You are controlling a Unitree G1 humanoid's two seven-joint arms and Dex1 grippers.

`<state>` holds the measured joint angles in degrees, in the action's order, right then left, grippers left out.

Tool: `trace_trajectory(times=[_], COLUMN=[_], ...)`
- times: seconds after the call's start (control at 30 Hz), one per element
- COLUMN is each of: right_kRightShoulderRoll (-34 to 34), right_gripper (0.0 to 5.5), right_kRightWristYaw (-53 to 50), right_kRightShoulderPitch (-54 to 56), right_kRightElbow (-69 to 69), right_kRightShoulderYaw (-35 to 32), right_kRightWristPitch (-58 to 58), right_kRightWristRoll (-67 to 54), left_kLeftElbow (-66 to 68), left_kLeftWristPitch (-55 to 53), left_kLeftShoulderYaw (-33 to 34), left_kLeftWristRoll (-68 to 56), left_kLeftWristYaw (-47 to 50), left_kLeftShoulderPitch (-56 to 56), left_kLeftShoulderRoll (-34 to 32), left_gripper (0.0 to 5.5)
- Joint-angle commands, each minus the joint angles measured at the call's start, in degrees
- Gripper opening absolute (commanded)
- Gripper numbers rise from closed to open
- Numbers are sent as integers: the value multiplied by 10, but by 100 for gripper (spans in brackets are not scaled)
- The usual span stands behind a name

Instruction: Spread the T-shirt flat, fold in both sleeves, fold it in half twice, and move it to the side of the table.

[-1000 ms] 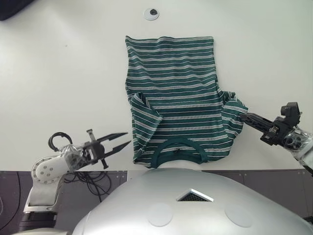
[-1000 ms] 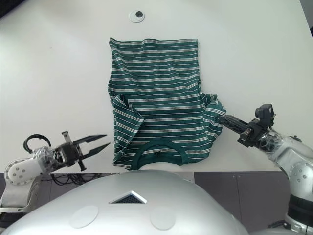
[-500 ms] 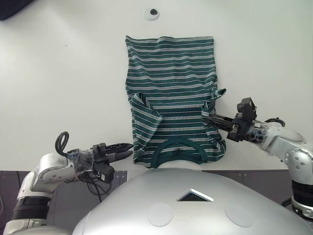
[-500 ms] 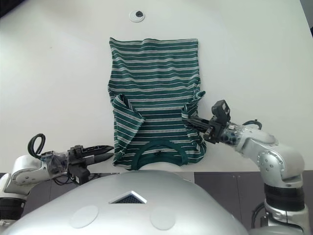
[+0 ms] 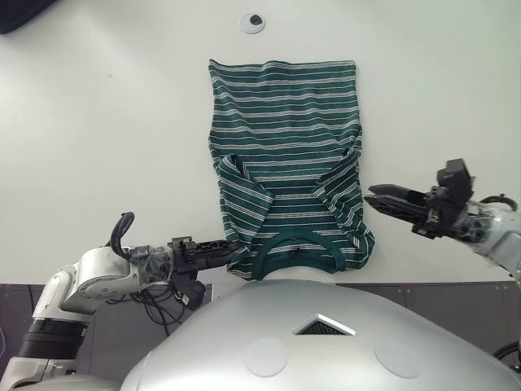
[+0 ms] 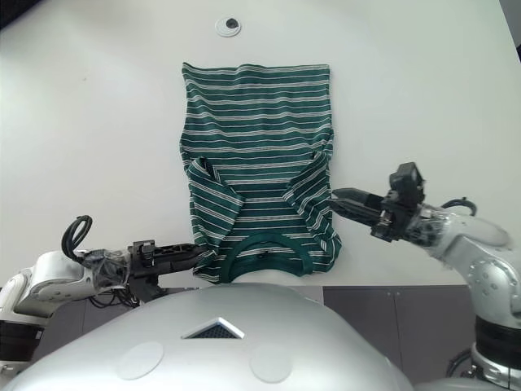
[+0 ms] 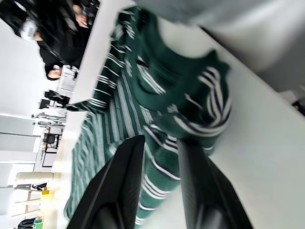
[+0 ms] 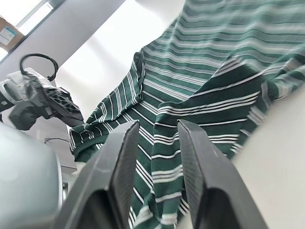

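Touching the one striped T-shirt's [image 5: 285, 122] near left corner, the left gripper's [image 5: 230, 244] two fingers [image 7: 124, 176] sit slightly spread. The right gripper's [image 5: 370, 195] two fingers, spread wider, hover just right of it. Both sleeves [image 5: 242, 189] lie folded inward; one disc [image 5: 252, 22] sits beyond on the bench [image 5: 98, 122].

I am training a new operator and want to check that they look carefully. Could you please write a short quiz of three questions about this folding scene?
1. True or false: the right sleeve lies folded in over the T-shirt.
2. Choose one. The right arm's jaws are: A) shut on the T-shirt's far edge; B) open, beside the T-shirt's right edge, apart from it; C) shut on the right sleeve.
3. Short answer: at which corner of the T-shirt are the left arm's jaws?
Key: 1 true. 2 B. 3 the near left corner, beside the neckline.
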<state>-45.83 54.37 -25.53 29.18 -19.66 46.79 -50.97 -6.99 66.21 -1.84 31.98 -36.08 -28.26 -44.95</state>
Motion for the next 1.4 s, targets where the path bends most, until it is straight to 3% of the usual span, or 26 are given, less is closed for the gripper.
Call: trace_trajectory(times=[0.03,0.13,0.27,0.37,0.47,0.57,0.7,0.93,1.07,1.4], right_kRightShoulderRoll=[-18,-15,-5,-16,-26,-21,-19,-38,-52,-73], right_gripper=[145,145,213,263,316,318,318,318,257,88], right_kRightWristYaw=[35,92,124,146,140,119,89,49,40,19], right_kRightShoulderPitch=[-24,-62,-92,-108,-111,-105,-93,-86,-91,-96], right_kRightElbow=[-4,-31,-122,-193,-245,-269,-267,-263,-258,-246], right_kRightShoulderYaw=[-46,-32,34,69,94,120,160,205,218,238], right_kRightWristPitch=[-39,-205,-515,-692,-800,-884,-924,-931,-927,-919], right_kRightWristRoll=[22,150,356,436,488,521,531,537,536,538], left_kLeftElbow=[33,47,12,1,5,20,54,59,67,53], left_kLeftWristPitch=[8,12,-14,-35,-43,-23,-6,-20,-17,-37], left_kLeftShoulderYaw=[5,4,21,52,60,44,15,-48,-67,-84], left_kLeftWristRoll=[44,51,-50,-103,-113,-54,31,26,40,48], left_kLeftWristYaw=[35,62,91,87,77,72,84,86,93,98], left_kLeftShoulderPitch=[6,5,-9,-34,-50,-46,-57,-43,-28,-15], left_kLeftShoulderRoll=[-15,-22,-38,-69,-84,-86,-74,-71,-71,-81], left_gripper=[121,121,181,226,275,322,327,327,330,165])
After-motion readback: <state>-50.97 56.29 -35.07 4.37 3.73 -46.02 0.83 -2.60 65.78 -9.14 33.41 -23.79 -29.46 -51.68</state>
